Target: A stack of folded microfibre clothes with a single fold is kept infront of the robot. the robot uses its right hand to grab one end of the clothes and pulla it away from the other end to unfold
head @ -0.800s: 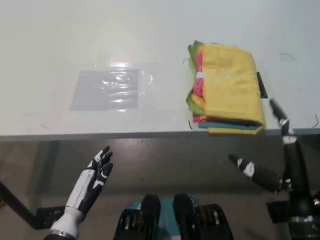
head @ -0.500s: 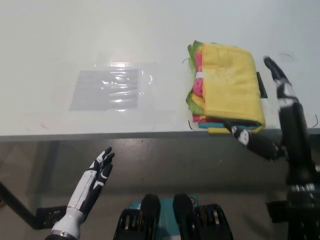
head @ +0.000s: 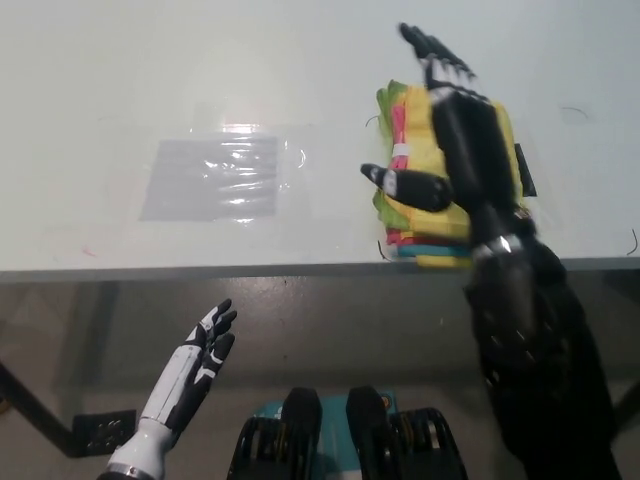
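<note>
A stack of folded microfibre cloths, yellow on top with pink, green and teal edges showing, lies on the white table near its front edge at the right. My black right hand is stretched out flat over the stack, open, fingers pointing away from me and the thumb sticking out to the left past the stack's left edge. It covers most of the yellow top cloth. Whether the palm touches the cloth I cannot tell. My white left hand rests open below the table edge at the lower left.
A clear plastic sheet lies flat on the table to the left of the stack. The table's front edge runs across the picture at mid height. A small dark tag sits by the stack's right side.
My right arm has swung up from the right of the table edge and now reaches over the cloth stack. The left hand has barely moved. The stack has not moved.
</note>
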Available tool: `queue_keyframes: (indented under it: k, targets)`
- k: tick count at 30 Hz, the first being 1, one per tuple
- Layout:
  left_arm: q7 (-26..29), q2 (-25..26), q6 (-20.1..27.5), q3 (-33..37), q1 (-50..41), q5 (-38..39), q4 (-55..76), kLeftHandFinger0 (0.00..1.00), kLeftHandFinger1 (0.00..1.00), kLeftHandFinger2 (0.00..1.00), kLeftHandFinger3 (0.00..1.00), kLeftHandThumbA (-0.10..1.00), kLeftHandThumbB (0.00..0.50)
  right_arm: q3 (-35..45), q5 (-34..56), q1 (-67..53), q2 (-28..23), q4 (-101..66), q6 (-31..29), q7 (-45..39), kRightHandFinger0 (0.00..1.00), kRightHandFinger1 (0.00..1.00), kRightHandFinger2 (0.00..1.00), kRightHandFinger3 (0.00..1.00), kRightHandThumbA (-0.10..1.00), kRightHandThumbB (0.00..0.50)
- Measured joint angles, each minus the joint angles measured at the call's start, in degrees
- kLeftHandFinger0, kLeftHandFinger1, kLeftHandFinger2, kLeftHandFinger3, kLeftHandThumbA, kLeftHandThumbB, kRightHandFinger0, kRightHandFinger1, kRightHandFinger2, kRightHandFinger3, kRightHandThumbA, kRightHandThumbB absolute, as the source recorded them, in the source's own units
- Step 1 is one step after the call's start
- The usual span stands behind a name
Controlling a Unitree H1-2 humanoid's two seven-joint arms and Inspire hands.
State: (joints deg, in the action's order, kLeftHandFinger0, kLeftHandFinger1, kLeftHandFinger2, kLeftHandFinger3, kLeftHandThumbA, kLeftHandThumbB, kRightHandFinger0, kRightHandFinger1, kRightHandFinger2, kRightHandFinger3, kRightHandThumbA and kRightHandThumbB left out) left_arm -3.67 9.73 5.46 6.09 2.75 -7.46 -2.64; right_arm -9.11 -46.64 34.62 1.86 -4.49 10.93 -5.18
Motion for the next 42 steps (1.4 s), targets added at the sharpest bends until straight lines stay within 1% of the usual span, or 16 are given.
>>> queue_keyframes:
  k: [2,4,5,8,10,15,17,21,23,25,30,33,37,42]
  targets:
    - [0.0,0.2,0.14,0.11,-0.07,-0.38,0.0,1.0,1.0,1.0,1.0,0.97,0.207,-0.74,-1.84,3.31,-0.07,5.46,3.14,-0.38,1.0,1.0,1.0,1.0,1.0,0.315]
    - [-0.03,0.37,0.44,0.3,-0.07,-0.77,0.01,1.0,1.0,1.0,1.0,0.97,0.206,-1.22,-2.95,6.15,-0.29,9.76,5.41,-0.49,1.0,1.0,1.0,1.0,1.0,0.324]
    - [-0.03,0.41,0.53,0.33,-0.09,-0.85,0.01,1.0,1.0,1.0,1.0,0.97,0.206,-1.33,-3.19,6.8,-0.35,11.21,5.91,-0.49,1.0,1.0,1.0,1.0,1.0,0.316]
    - [-0.2,0.6,0.92,0.4,-0.11,-1.17,0.02,1.0,1.0,1.0,1.0,0.96,0.198,-1.71,-4.02,10.81,-0.9,18.97,9.08,-0.48,1.0,1.0,1.0,1.0,1.0,0.317]
    - [-0.28,0.63,1.04,0.4,-0.18,-1.21,0.05,1.0,1.0,1.0,1.0,0.95,0.19,-1.83,-4.07,12.46,-1.41,22.95,10.19,-0.27,1.0,1.0,1.0,1.0,1.0,0.33]
    - [-0.49,0.67,1.34,0.4,-0.58,-1.23,0.06,1.0,1.0,1.0,1.0,0.95,0.2,-1.92,-4.03,14.56,-2.92,31.39,12.3,0.82,1.0,1.0,1.0,1.0,1.0,0.337]
    - [-0.56,0.69,1.36,0.39,-0.7,-1.24,0.08,1.0,1.0,1.0,1.0,0.95,0.206,-1.92,-4.01,14.91,-3.79,33.65,13.24,1.54,1.0,1.0,1.0,1.0,1.0,0.349]
    - [-0.62,0.7,1.46,0.39,-0.71,-1.27,0.08,1.0,1.0,1.0,1.0,0.95,0.207,-1.34,-3.68,15.2,-4.79,36.25,14.36,2.69,1.0,1.0,1.0,1.0,1.0,0.35]
    - [-0.66,0.7,1.45,0.38,-0.69,-1.28,0.08,1.0,1.0,1.0,1.0,0.95,0.203,-0.94,-3.44,15.24,-4.93,37.15,14.61,2.89,1.0,1.0,1.0,1.0,1.0,0.368]
    - [-0.7,0.74,1.46,0.38,-0.65,-1.29,0.08,1.0,1.0,1.0,1.0,0.95,0.201,-0.02,-2.69,15.35,-4.87,38.52,14.79,2.99,1.0,1.0,1.0,1.0,1.0,0.372]
    - [-0.78,1.11,1.46,0.39,-0.63,-1.37,0.08,1.0,1.0,1.0,1.0,0.95,0.202,1.99,-1.33,15.43,-3.96,42.12,15.19,3.32,1.0,1.0,1.0,1.0,1.0,0.404]
    - [-0.88,1.28,1.46,0.4,-0.56,-1.47,0.08,1.0,1.0,1.0,1.0,0.95,0.203,3.01,-0.06,15.46,-3.01,44.9,15.27,4.29,1.0,1.0,1.0,1.0,1.0,0.4]
    - [-1.05,1.28,1.46,0.46,-0.56,-1.64,0.08,1.0,1.0,1.0,1.0,0.94,0.196,4.06,2.41,15.48,-1.74,46.24,15.07,6.7,1.0,1.0,1.0,1.0,1.0,0.413]
    - [-1.23,1.29,1.43,0.46,-0.53,-1.82,0.12,1.0,1.0,1.0,1.0,0.94,0.196,4.96,5.33,15.49,-1.25,44.24,15.05,8.03,1.0,1.0,1.0,1.0,1.0,0.394]
